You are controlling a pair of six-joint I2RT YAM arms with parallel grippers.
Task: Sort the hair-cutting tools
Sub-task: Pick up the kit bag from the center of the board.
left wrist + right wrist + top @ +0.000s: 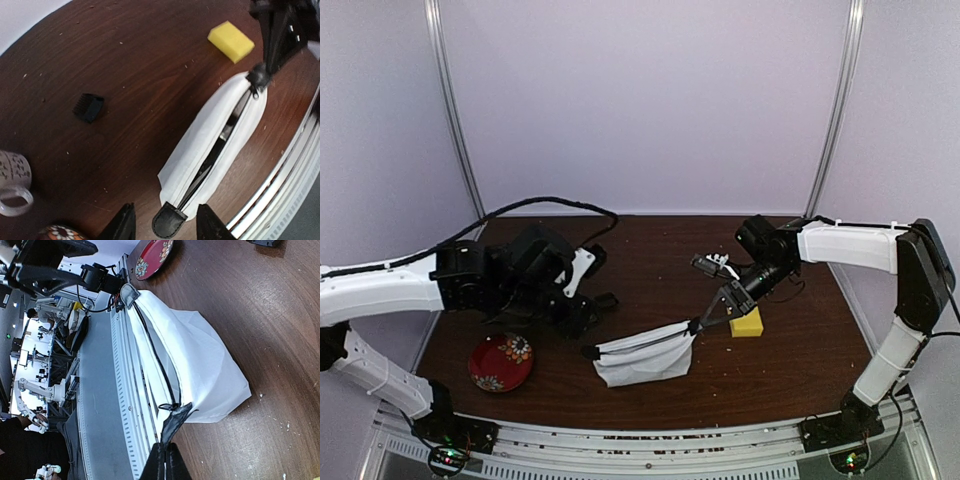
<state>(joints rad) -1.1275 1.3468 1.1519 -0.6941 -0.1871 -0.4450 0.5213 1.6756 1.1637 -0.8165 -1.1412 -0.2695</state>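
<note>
Left of the pouch in the left wrist view, small black square piece (89,107) lies alone on the counter (150,65), well apart from left claw (166,212). Left claw is partly open and holds nothing. Its fingers (124,225) are still short of the white pouch (210,145)'s left end tab (168,221). Pouch zipper is open and slim dark tools (216,150) lie inside along the slot, can't tell which ones. Right claw (167,447) is pinched fully together on the right end tab (174,422), holding the pouch mouth up at that end. Yellow sponge block (747,322) sits just beside right claw, on its right. Counter is dark brown wood grain with light specks. Red floral plate (500,362) is near the front left, with a patterned white mug (12,180) next to it. Pale lilac walls behind, metal rail along the near edge. Left arm (380,290) reaches in low from the left, wrist bent down over the pouch's left end. Right arm (850,245) rises from its base, elbows over, forearm angled down-left to the pouch.
</note>
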